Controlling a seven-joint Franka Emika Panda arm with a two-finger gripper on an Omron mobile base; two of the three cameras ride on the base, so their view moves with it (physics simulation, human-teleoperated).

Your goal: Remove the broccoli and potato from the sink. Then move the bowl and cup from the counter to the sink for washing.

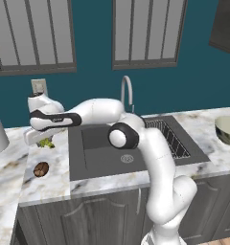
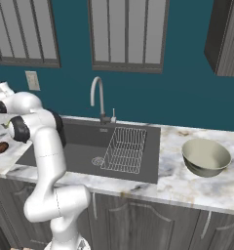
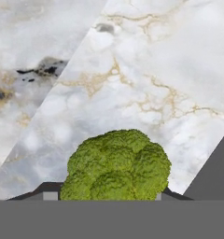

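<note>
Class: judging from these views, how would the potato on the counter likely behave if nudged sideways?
The potato is a rounded oval lump, so it would probably roll or wobble instead of sliding cleanly. It looks solid, so likely stiff. It lies on flat counter left of the sink, so a rightward nudge might send it in.

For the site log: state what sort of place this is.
A simulated home kitchen, most likely. A dark recessed sink with a curved chrome faucet is set into a white marble counter above dark grey cabinets, and a bowl sits on the worktop.
</note>
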